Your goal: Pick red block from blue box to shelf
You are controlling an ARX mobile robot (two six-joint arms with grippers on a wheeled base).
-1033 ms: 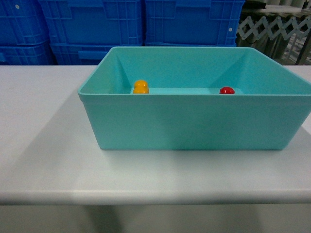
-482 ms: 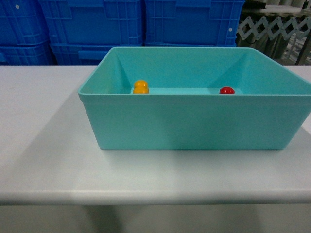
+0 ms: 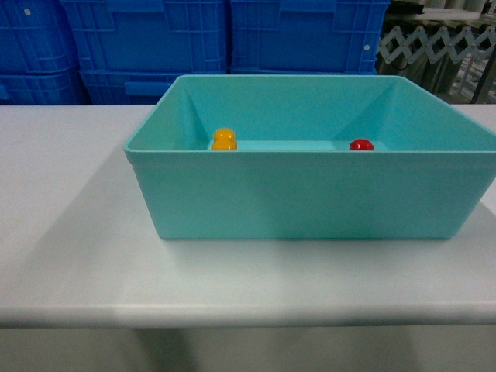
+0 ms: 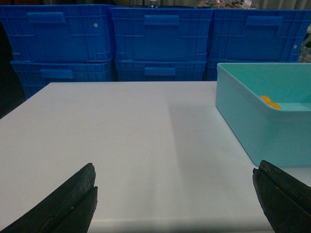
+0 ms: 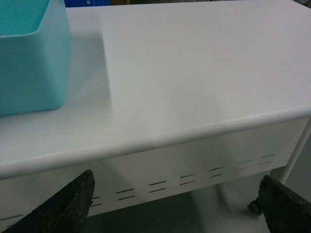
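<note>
The blue box [image 3: 310, 194] stands on the white table [image 3: 70, 232]. Inside it, by the far wall on the right, lies the small red block [image 3: 361, 144]. My left gripper [image 4: 175, 196] is open over bare tabletop, left of the box [image 4: 243, 116]; the red block is hidden in that view. My right gripper [image 5: 176, 204] is open, low by the table's front edge and right of the box [image 5: 29, 63]. Neither gripper shows in the head view. The shelf's frame is out of view.
An orange-yellow rounded piece [image 3: 224, 139] sits in the box by the far wall on the left. Stacked dark blue ribbed crates [image 3: 155, 39] stand behind the table. A folding lattice [image 3: 434, 43] is at the back right. A slotted front panel [image 5: 194, 174] and a caster [image 5: 253, 206] lie below the table.
</note>
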